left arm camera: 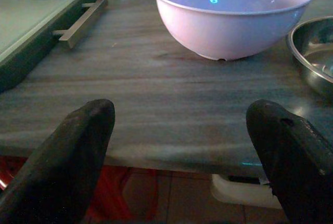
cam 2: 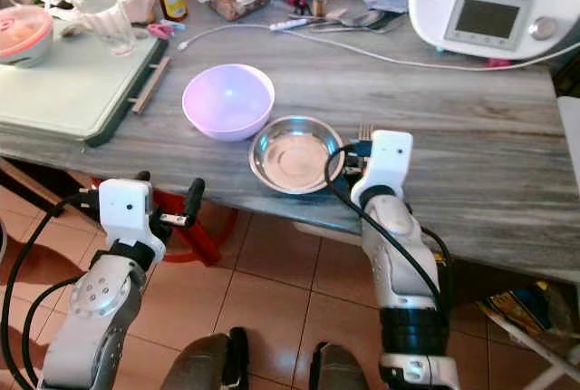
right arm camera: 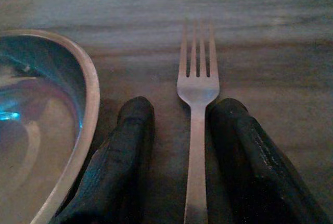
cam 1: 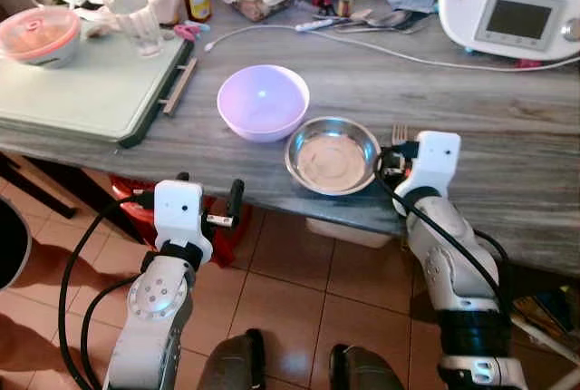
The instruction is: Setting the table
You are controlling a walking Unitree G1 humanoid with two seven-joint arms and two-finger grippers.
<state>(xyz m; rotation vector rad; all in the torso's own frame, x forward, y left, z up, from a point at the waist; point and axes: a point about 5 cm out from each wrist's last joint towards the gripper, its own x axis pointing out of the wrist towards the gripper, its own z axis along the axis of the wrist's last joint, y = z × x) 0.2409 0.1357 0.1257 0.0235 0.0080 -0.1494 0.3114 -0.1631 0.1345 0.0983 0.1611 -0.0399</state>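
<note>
Currently right gripper [right arm camera: 179, 146] fingers narrowly straddle the silver metal fork [right arm camera: 196, 104] flat on the grey counter [cam 1: 507, 136]; thin handle could slip out.

- We see a grey, wood-grained table [cam 1: 507, 163].
- On it, a pale lilac bowl [cam 1: 263, 102].
- Beside the bowl, a silver steel dish [cam 1: 332, 155] and a silver fork [right arm camera: 196, 130].
- Black fingers [right arm camera: 122, 161] flank the fork.
- Below the table, terracotta floor tiles [cam 1: 290, 308].
</note>
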